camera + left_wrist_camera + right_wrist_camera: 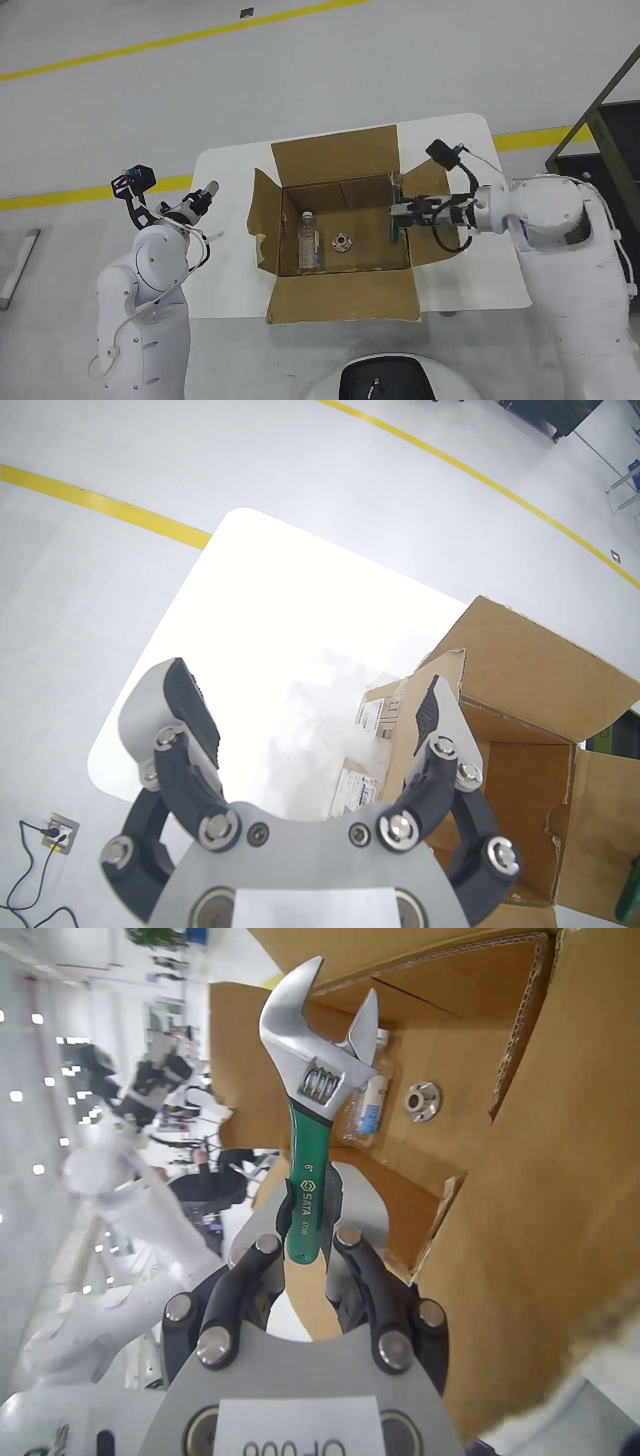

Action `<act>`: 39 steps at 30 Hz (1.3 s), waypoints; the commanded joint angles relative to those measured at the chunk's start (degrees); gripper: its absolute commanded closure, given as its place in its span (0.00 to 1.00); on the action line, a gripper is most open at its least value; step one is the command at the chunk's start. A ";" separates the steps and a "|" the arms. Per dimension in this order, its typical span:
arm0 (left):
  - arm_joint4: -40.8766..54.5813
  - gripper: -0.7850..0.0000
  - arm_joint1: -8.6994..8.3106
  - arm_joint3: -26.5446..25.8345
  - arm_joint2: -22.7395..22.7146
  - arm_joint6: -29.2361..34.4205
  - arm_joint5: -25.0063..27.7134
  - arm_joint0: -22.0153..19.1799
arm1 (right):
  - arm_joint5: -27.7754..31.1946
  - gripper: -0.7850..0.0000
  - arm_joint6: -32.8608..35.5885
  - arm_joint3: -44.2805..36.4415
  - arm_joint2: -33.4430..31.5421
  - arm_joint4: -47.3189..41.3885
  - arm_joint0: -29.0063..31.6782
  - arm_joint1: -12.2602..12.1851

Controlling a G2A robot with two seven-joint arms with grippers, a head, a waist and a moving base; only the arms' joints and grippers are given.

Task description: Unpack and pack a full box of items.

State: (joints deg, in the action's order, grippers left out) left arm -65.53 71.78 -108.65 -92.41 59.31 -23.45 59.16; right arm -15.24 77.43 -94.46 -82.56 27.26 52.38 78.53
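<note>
The right gripper [400, 212] was clamped on the green handle of a wrench [314, 1078] (silver head beyond the fingers) at the 3 o'clock wall of the open box [340, 157]. Inside lay a bottle [309, 243], with a metal flange [342, 241] just at its 3 o'clock. The left gripper [305, 695], jaws apart and holding nothing, hovered near the table [230, 270] edge at the box's 9 o'clock.

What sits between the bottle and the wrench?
A small metal flange lies on the box floor between the bottle and the wrench held by the right gripper, seen in the top view.
</note>
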 commanded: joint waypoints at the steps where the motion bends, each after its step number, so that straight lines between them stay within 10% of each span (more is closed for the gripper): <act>1: 0.00 0.00 0.00 0.00 0.00 0.00 0.00 0.00 | -1.21 1.00 -1.10 1.84 4.91 5.75 -1.66 0.14; 15: 0.00 0.00 0.00 0.00 0.00 0.00 0.00 0.00 | -6.16 1.00 -8.25 23.60 26.57 18.27 -13.62 3.47; 26: 0.00 0.00 0.00 0.00 0.00 0.00 0.00 0.00 | -6.83 0.55 -10.74 30.95 31.69 18.44 -17.53 5.55; 34: 0.00 0.00 0.00 0.00 0.00 0.00 0.00 0.00 | -5.91 0.67 -10.21 27.23 29.38 16.52 -17.14 5.24; 35: 0.00 0.00 0.00 0.00 0.00 0.00 0.00 0.00 | -5.09 0.71 -9.91 25.19 28.06 15.27 -16.53 4.96; 36: 0.00 0.00 0.00 0.00 0.00 0.00 0.00 0.00 | -3.97 1.00 -9.72 22.59 26.55 14.46 -15.91 4.57; 39: 0.00 0.00 0.00 0.00 0.00 0.00 0.00 0.00 | 0.23 1.00 -7.77 12.21 20.60 11.70 -12.24 2.98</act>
State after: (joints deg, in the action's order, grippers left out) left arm -65.53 71.78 -108.65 -92.41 59.31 -23.45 59.16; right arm -16.31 69.02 -78.54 -59.85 39.53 38.92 82.00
